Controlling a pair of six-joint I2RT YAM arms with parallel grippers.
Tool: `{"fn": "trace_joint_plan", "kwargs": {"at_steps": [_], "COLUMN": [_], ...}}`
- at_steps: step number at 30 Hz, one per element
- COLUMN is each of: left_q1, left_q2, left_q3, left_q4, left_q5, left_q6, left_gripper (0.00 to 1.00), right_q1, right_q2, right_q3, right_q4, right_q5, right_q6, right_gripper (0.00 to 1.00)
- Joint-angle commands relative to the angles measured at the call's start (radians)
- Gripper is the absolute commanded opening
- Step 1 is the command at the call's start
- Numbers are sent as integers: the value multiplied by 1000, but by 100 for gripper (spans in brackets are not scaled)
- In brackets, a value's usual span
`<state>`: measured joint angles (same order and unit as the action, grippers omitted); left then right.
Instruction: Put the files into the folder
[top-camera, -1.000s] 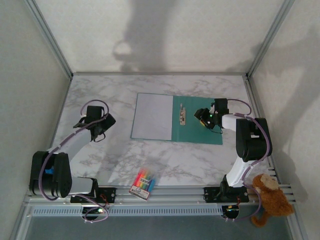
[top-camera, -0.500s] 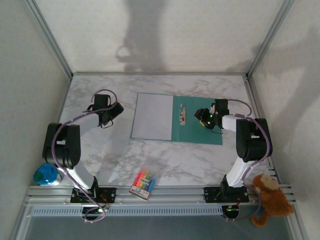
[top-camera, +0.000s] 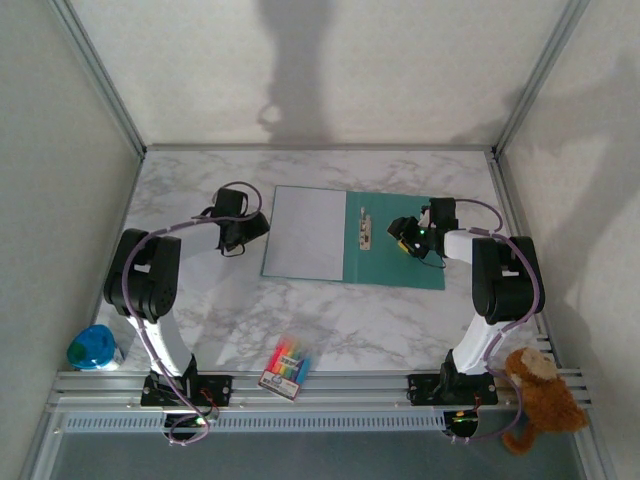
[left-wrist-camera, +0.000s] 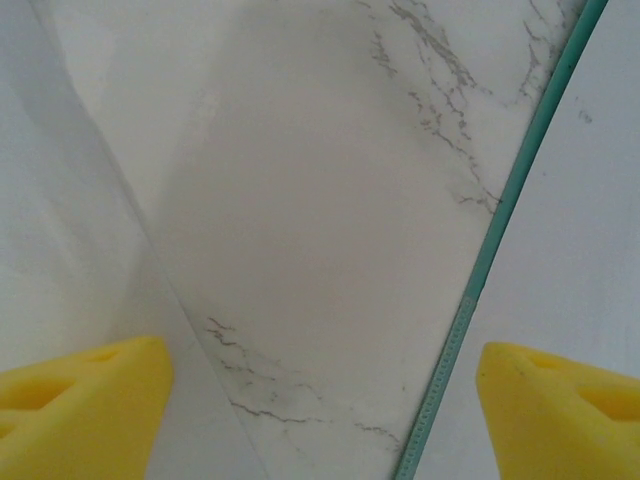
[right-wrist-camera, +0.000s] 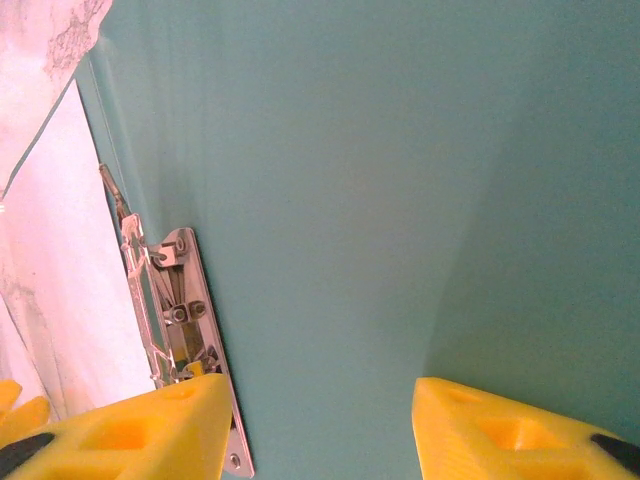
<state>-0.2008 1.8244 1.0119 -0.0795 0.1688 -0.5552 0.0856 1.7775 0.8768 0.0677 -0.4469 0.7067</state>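
Folder (top-camera: 400, 270) under right end effector (top-camera: 403, 235) spread empty, left end effector (top-camera: 252, 229) spread empty beside files (top-camera: 305, 232)

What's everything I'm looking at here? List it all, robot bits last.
thin teal-green card folder: one, teal, lying open mid-table
white paper sheets: count unclear, white, on the table left of the folder
small metal clip fastener: one, silver, along the folder's spine
packet of coloured pens: one, multicoloured, near table edge
blue round container: one, blue, near-left corner
plush teddy bear: one, brown, near-right corner
marble-patterned table: one, white-grey
left gripper: one, yellow fingers, open, at the folder's left edge
right gripper: one, yellow fingers, open, over the teal cover
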Motion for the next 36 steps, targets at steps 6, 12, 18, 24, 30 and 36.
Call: {"fn": "trace_joint_plan", "kwargs": {"at_steps": [6,12,18,24,30,36], "left_q1": [-79,-81,-45,65,131,238], "left_q2": [-90,-202,-377,-595,-752,-914], "left_q3": [-96,-84,-98,-242,-345,-514], "left_q4": [-155,-186,-157,-73,-117,-55], "left_q5": [49,23,-95,-189,-379,-379], "left_q6": [129,140,53,-62,-136,-190], "left_gripper": [80,82,86,87,91,99], "right_q1": [8,41,134,336,509,608], "right_q2": [13,-17,-50,0,178,396], "right_q3": [0,14,138,282,482,762], "right_q4": [9,4,-87,-88,-76,-198], "right_q5": [-9,-22,-70,-98,-127,-132], "right_q6": [3,-4,-8,8,33,25], "right_gripper": [51,50,50,52,50,48]}}
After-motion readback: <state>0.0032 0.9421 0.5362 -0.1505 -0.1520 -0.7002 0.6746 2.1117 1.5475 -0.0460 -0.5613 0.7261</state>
